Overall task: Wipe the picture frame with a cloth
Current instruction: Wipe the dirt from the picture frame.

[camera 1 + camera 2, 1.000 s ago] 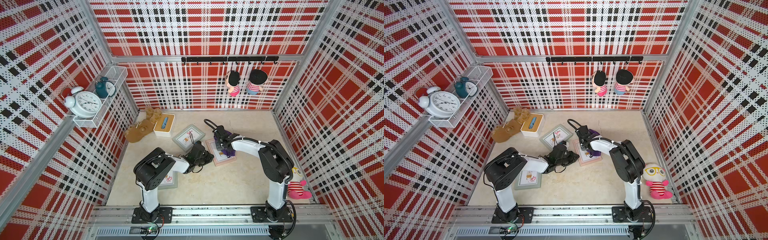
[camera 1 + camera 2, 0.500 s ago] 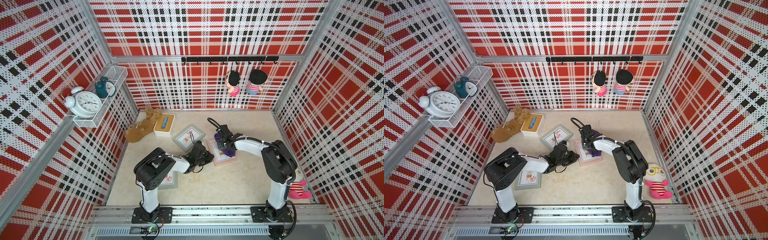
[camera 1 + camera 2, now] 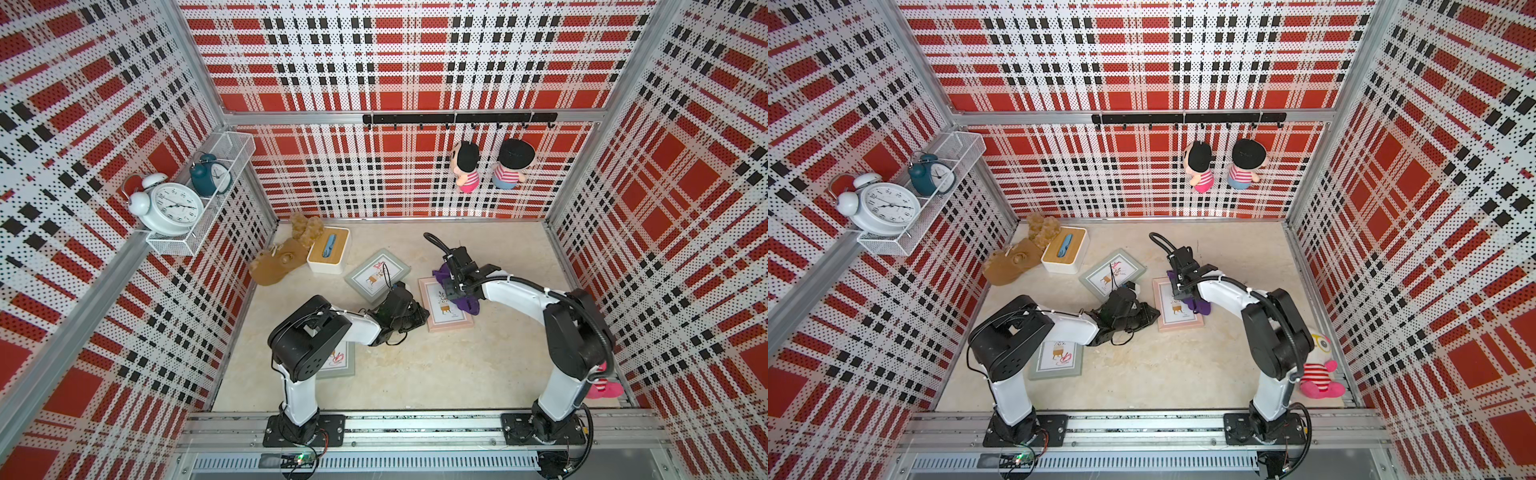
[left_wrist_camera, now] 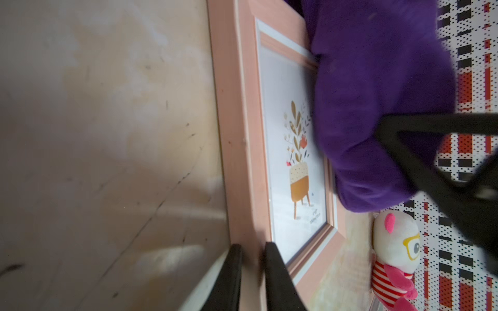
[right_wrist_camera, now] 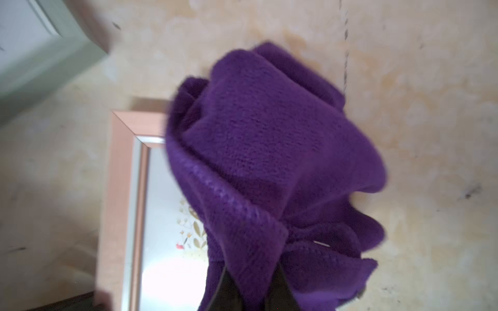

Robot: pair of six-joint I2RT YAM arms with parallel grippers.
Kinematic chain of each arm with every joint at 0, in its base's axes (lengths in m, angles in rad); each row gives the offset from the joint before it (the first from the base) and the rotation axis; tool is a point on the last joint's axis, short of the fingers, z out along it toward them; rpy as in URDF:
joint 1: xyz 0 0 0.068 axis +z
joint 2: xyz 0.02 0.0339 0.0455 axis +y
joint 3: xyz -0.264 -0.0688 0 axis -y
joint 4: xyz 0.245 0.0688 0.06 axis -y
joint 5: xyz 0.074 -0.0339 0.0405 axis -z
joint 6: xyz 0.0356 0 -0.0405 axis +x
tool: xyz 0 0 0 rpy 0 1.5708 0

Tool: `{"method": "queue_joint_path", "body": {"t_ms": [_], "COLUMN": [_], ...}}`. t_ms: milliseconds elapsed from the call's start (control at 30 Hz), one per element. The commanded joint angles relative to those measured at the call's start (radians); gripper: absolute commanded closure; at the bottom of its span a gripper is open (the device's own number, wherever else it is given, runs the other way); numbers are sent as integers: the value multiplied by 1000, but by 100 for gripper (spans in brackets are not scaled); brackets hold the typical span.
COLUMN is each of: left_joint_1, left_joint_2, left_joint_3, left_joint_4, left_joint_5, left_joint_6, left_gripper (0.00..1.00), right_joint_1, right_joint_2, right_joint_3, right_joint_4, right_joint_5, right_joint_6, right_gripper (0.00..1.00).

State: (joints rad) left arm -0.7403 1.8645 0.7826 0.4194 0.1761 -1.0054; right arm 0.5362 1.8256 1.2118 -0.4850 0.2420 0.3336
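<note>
A pink picture frame lies flat on the floor in both top views. My left gripper is shut on the frame's left border, one finger on each side of it. A bunched deep purple cloth rests on the frame's right half and spills over its right edge. My right gripper is shut on the cloth, lifting it a little. The cloth hides part of the frame's glass.
Two grey-green frames lie to the left, one partly under my left arm. A white tissue box and a brown plush toy sit at the back left. A striped doll lies by the right wall.
My right gripper has dragged the cloth a little to the right across the frame. The left gripper has stayed on the frame's edge.
</note>
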Motion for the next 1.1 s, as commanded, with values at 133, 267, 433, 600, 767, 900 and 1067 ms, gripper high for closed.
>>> {"method": "queue_joint_path", "body": {"t_ms": [133,267,433,600,767,900,1067], "left_joint_1": [-14,-19,-24,-23,-22,-21,-21], "left_joint_2": [54,60,68,64,57,54,57], "left_joint_3": [-28,-11,5,-2,-11,-18,-13], "left_joint_4": [-140,-130,-126,-133,-146,-147,-147], "left_joint_5": [-9,-15,-7,-9,-14,-18,-16], "left_joint_6": [-20,-39,-41,-34,-25,-22,-23], "left_gripper": [80,81,81,81,81,81,81], "right_joint_1": [62,125,159,82,6,27,101], "right_joint_2": [26,-75,-147,4,159,135,11], "right_joint_3": [-94,-207,-283,-118,104,54,-150], "right_joint_4": [-16,-7,46,45,-4,14,39], "right_joint_5": [-29,-131,-241,-110,-9,-30,-97], "right_joint_6": [30,60,85,82,73,63,60], "right_gripper": [99,98,98,99,99,99,99]}}
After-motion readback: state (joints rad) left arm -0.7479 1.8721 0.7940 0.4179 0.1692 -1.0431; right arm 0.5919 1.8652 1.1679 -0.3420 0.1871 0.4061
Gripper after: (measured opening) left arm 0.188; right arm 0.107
